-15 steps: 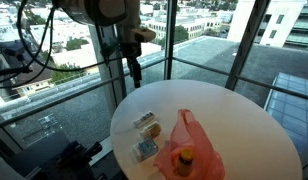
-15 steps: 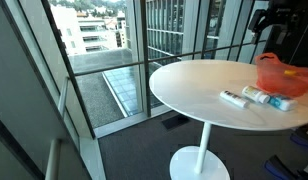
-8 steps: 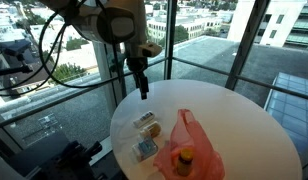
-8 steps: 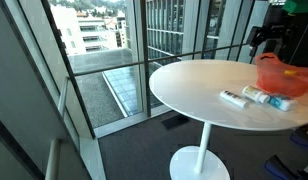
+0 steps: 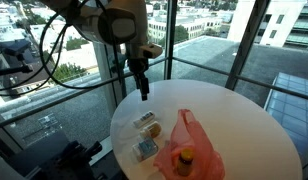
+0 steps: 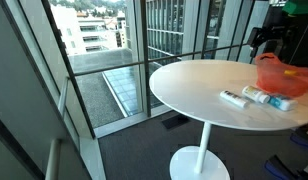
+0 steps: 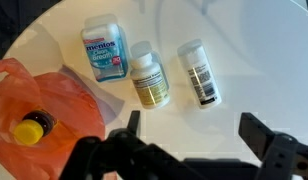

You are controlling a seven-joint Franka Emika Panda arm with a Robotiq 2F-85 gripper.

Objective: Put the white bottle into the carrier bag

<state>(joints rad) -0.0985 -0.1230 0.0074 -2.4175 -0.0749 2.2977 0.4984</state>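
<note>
The white bottle (image 7: 197, 72) with a black-printed label lies on its side on the round white table (image 7: 264, 60); it also shows in both exterior views (image 5: 143, 118) (image 6: 232, 97). The orange carrier bag (image 7: 44, 95) lies at the left of the wrist view with a yellow-capped item (image 7: 29, 128) inside; it shows in both exterior views (image 5: 191, 150) (image 6: 279, 72). My gripper (image 7: 194, 135) is open and empty, hovering above the table near the bottle. It hangs over the table's edge in an exterior view (image 5: 144, 92).
A bottle with a yellowish label (image 7: 149, 78) lies beside the white bottle. A blue Mentos tub (image 7: 104, 52) lies next to the bag. Glass walls and a railing (image 5: 54, 110) surround the table, which stands on one pedestal (image 6: 201, 150).
Since a second ago the arm has swung down and in toward the table edge. Over the last half second nothing has visibly moved.
</note>
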